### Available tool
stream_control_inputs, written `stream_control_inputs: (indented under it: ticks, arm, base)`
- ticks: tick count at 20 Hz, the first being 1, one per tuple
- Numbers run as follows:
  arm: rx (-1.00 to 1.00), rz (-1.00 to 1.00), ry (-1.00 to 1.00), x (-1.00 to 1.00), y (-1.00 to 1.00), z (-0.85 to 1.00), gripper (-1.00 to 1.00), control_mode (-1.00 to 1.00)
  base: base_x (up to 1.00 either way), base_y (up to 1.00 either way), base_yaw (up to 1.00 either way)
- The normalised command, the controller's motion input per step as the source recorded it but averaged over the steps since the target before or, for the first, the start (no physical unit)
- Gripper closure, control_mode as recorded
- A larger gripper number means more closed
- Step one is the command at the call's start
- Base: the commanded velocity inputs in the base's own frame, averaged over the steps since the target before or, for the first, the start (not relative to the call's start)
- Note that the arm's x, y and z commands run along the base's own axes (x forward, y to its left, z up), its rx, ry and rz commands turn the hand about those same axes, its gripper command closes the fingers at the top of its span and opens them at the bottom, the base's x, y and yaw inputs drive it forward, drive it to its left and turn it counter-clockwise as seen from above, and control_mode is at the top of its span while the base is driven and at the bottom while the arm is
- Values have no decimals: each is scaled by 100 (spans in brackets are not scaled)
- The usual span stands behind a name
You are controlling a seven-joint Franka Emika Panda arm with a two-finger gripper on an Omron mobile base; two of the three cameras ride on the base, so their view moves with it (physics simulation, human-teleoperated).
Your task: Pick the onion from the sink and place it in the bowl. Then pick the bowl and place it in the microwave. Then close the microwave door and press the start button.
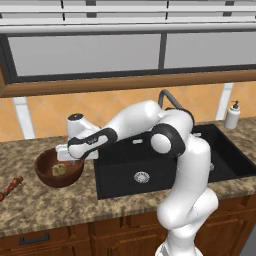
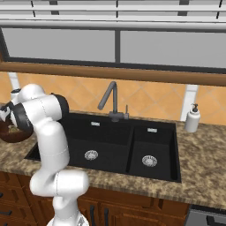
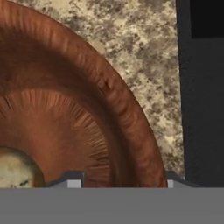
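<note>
With the onion (image 1: 59,170) already inside, the stiff, fairly light wooden bowl (image 1: 46,161) is best pinched at its thick right rim, which the open gripper (image 3: 124,183) straddles

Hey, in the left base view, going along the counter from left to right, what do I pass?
Red skewer-like item at the edge → bowl with the onion inside and the pincer above its rim → sink → faucet → soap dispenser.
</note>
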Motion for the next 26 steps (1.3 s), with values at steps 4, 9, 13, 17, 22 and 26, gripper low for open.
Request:
stream_control_inputs:
  ticks: [4,9,13,17,22,26]
  arm:
    - [0,0,-1,-5,0,-5,100,-100]
    - [0,-16,-8,-42,-17,5,100,-100]
    - [1,-25,-13,-53,-30,40,100,-100]
    - [4,-26,-8,-52,-58,54,100,-100]
    - [3,-30,-8,-40,-64,55,100,-100]
    - [1,-35,-11,-38,-66,55,100,-100]
  base:
    - [0,0,0]
    - [0,0,0]
    - [0,0,0]
    - [0,0,0]
    - [0,0,0]
    - [0,0,0]
